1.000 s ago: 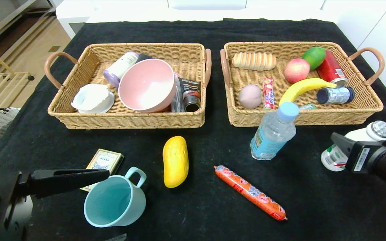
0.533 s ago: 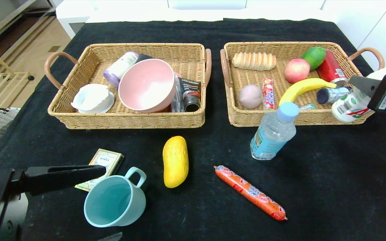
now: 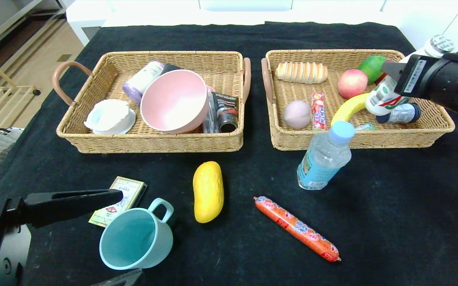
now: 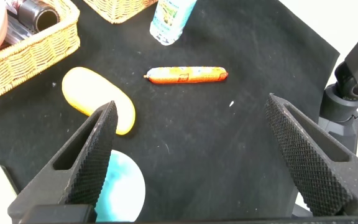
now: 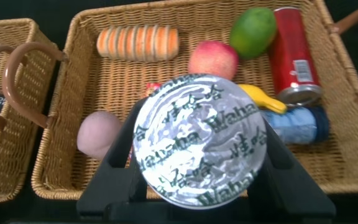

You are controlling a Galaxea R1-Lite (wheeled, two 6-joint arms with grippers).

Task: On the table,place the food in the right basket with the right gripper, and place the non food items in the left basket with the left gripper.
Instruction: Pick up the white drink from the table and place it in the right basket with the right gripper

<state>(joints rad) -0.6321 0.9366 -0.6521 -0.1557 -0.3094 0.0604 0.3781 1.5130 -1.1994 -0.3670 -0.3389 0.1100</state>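
My right gripper (image 3: 396,72) is shut on a white drink bottle (image 3: 381,99) with a foil lid (image 5: 199,140) and holds it above the right basket (image 3: 412,137), over the banana (image 3: 348,108). My left gripper (image 3: 131,234) is open and empty, low at the front left over the teal cup (image 3: 135,236) and a small card box (image 3: 119,194). Its fingers (image 4: 95,155) stand wide apart. On the cloth lie a yellow fruit (image 3: 208,191), an orange sausage (image 3: 296,228) and a standing water bottle (image 3: 325,155). The left basket (image 3: 153,143) holds a pink bowl (image 3: 173,100).
The right basket also holds bread (image 3: 301,72), an apple (image 3: 352,83), a green fruit (image 3: 372,67), a red can (image 5: 294,53), a pink round item (image 3: 297,114), a candy pack and a small dark bottle (image 3: 402,113). The left basket holds a white dish, a purple bottle and tubes.
My right gripper has lifted the white bottle from the table at the front right and carried it up and back over the right basket. The left gripper has hardly moved.
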